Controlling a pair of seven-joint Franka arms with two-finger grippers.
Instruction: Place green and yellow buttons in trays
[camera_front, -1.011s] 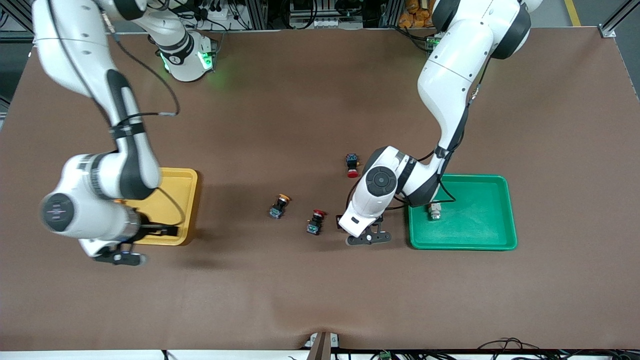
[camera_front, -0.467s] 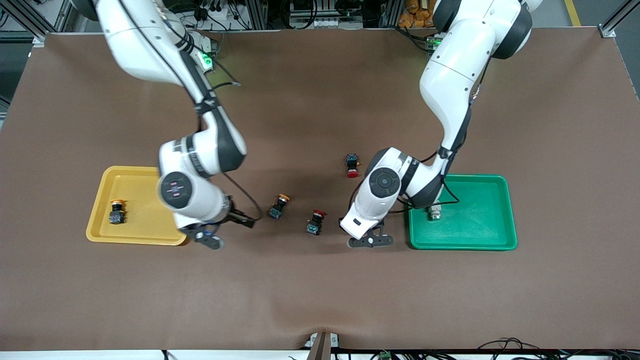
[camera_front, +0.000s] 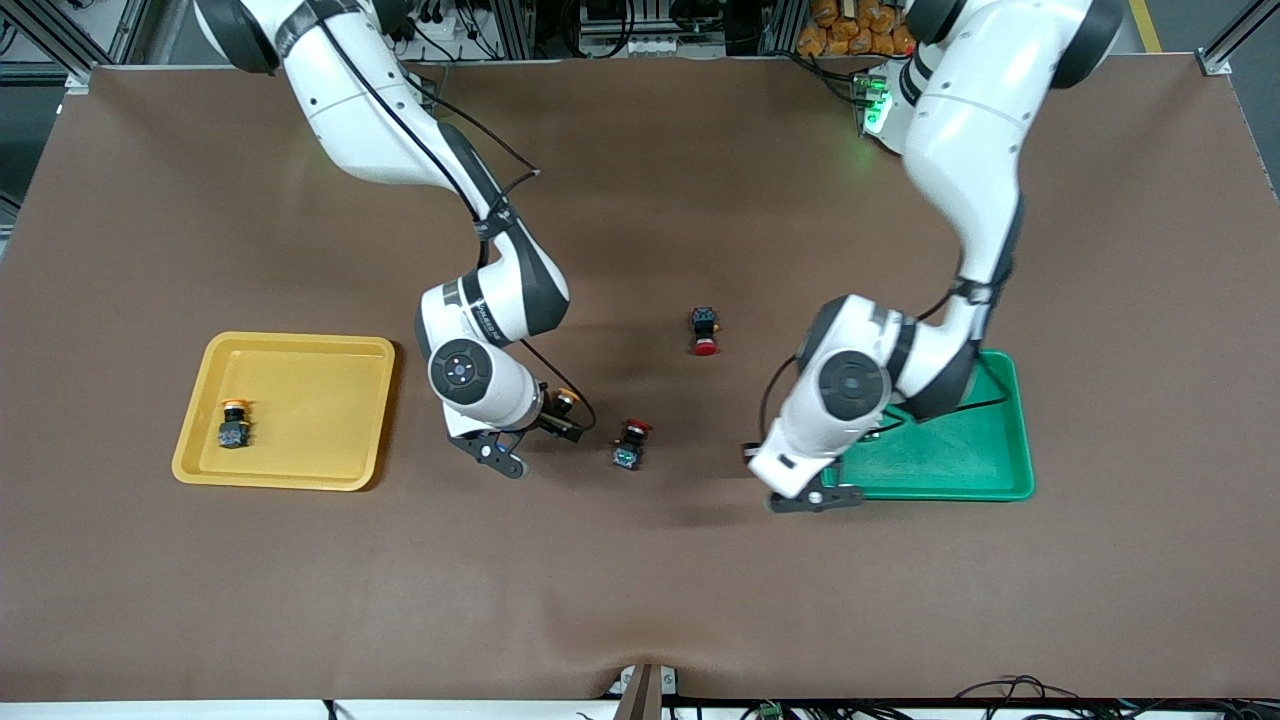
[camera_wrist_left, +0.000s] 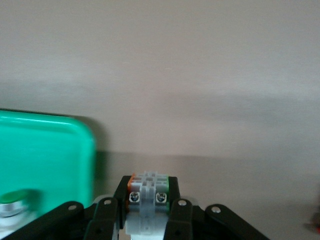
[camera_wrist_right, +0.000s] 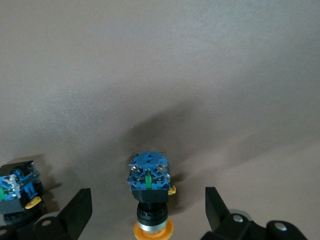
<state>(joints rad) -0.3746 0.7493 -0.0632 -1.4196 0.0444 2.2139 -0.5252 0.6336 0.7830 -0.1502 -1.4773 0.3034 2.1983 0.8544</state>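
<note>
My right gripper (camera_front: 556, 416) is open around a black-and-blue button with an orange-yellow cap (camera_front: 567, 398) on the mat; in the right wrist view this button (camera_wrist_right: 150, 192) lies between the fingers (camera_wrist_right: 75, 210) of the gripper (camera_wrist_right: 147, 212). My left gripper (camera_front: 808, 488) is shut on a white button with orange and green marks (camera_wrist_left: 148, 187), over the mat just beside the green tray (camera_front: 960, 460). The green tray (camera_wrist_left: 45, 160) holds a green-capped white button (camera_wrist_left: 12, 200). The yellow tray (camera_front: 300, 400) holds another yellow-capped button (camera_front: 234, 424).
Two black switches with red caps lie on the mat: one (camera_front: 630, 445) close beside my right gripper, one (camera_front: 705, 330) farther from the camera, mid-table. The nearer one also shows in the right wrist view (camera_wrist_right: 17, 192).
My right arm swung from the yellow tray to the yellow-capped button mid-table, uncovering the button in the yellow tray. My left gripper moved with the white button toward the green tray.
</note>
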